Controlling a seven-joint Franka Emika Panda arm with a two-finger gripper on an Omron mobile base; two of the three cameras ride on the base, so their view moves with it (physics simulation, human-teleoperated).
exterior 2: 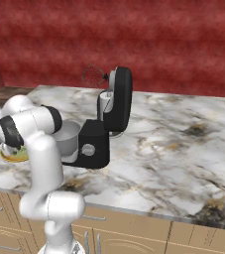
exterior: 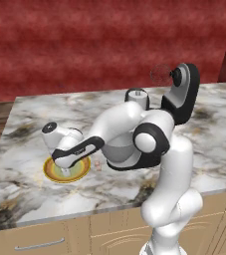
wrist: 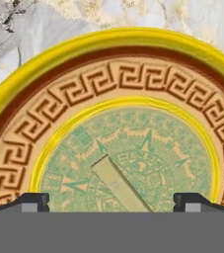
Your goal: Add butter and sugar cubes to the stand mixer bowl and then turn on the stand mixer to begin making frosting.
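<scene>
The butter (wrist: 116, 183), a thin tan stick, lies on the green middle of the yellow-rimmed plate (wrist: 108, 37). My gripper (wrist: 111, 200) is open and hangs straight over it, one finger tip on each side of the stick's near end, neither touching. From the left base the hand (exterior: 67, 158) sits low over the plate (exterior: 49, 172). A tiny pale sugar cube (exterior: 98, 166) rests on the counter just right of the plate. The grey stand mixer bowl (exterior 2: 67, 136) sits in the black stand mixer (exterior 2: 116, 99), whose head is tilted up with the whisk (exterior: 160, 73) raised.
The marble counter (exterior 2: 183, 144) stretches wide to the right of the mixer. The mixer's round grey knob (exterior 2: 88, 149) faces the front. My own forearm crosses in front of the bowl (exterior: 115, 149). A red wall stands behind the counter.
</scene>
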